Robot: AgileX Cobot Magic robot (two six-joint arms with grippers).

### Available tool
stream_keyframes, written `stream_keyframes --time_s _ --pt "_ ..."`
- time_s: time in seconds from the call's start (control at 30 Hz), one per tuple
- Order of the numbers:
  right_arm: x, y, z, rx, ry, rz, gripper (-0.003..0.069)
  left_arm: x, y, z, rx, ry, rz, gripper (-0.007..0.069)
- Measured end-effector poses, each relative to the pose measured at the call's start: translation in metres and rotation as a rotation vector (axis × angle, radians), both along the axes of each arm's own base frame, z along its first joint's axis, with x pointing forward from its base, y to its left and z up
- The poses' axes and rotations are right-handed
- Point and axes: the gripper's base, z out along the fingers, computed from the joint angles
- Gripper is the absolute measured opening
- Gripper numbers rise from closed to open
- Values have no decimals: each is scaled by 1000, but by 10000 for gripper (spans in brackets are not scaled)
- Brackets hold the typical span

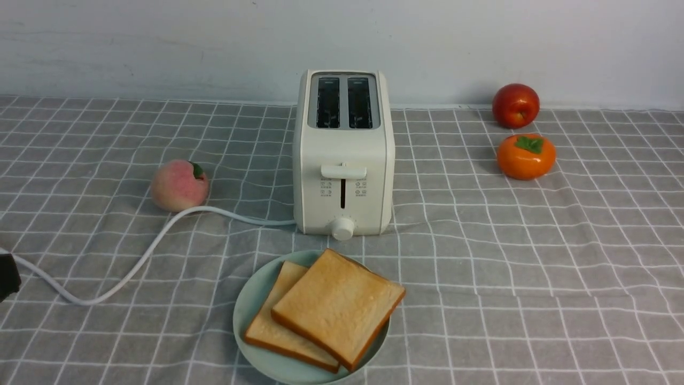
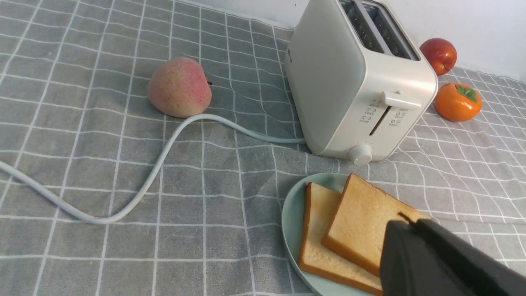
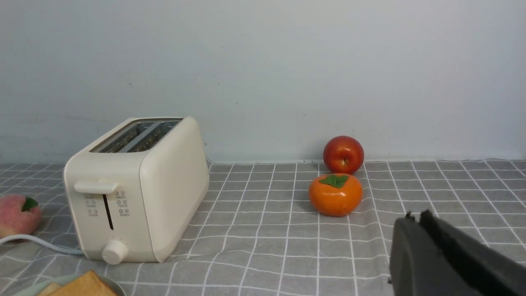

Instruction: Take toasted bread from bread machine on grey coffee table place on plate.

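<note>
A grey-clothed surface point(image 1: 534, 267) with a white grid of lines is seen against a pale wall point(image 1: 160, 43). A cream-white bread machine point(image 1: 343, 155) is set upright at the middle of the surface, towards the far edge. Its two slots point(image 1: 344, 101) are seen open and dark from above. On its front, a lever point(image 1: 343, 171) is seen at the top of a vertical slit, with small icons and captions on either side and a round knob point(image 1: 342, 228) below. The captions, and a small mark on the side panel, are too small to be read.

The toasted bread point(image 1: 337, 307) is found on a pale mint-green plate point(image 1: 247, 310) at the middle of the near edge, just in front of the bread machine. Two slices are laid flat, one overlapping the other, and the upper slice is carried past the plate's right rim.

A white cord point(image 1: 144, 254) is trailed from the bread machine to the left edge, past a peach point(image 1: 179, 185). A red apple point(image 1: 515, 105) and an orange persimmon point(image 1: 526, 156) are placed towards the far right corner.

The left hand point(image 2: 409, 222) is seen closed and gripping nothing, to the left of the plate. The right hand point(image 3: 417, 218) is likewise closed with nothing held, above the right part of the surface.
</note>
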Motion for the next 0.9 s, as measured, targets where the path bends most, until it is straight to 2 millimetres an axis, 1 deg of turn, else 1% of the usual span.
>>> stream_keyframes --time_s 0.37,0.47,0.53,0.57,0.6,0.63,0.73,0.8,0.87,0.9 --pt "0 0 0 -9 -3 -4 22 0 0 0 0 0 0 -6" --pt "0 0 0 -9 -3 -4 26 1 1 -5 25 -11 4 -4" --pt "0 0 0 -10 -2 -4 29 -2 3 -15 42 -44 14 -4" --pt "0 0 0 -10 -2 -4 29 -2 4 -17 43 -47 16 -4" --pt "0 0 0 -10 -2 -4 31 -6 7 -32 41 -89 45 -4" --pt "0 0 0 -10 -2 -4 33 -8 9 -41 37 -110 65 -3" --pt "0 0 0 -13 -2 -5 36 -13 16 -76 26 -165 147 -3" --pt "0 0 0 -13 -2 -5 39 -16 20 -110 24 -190 213 -3" --pt "0 0 0 -13 -2 -5 43 -19 23 -139 27 -196 257 -1" --pt "0 0 0 -13 -2 -5 43 -19 23 -141 27 -195 260 -1"
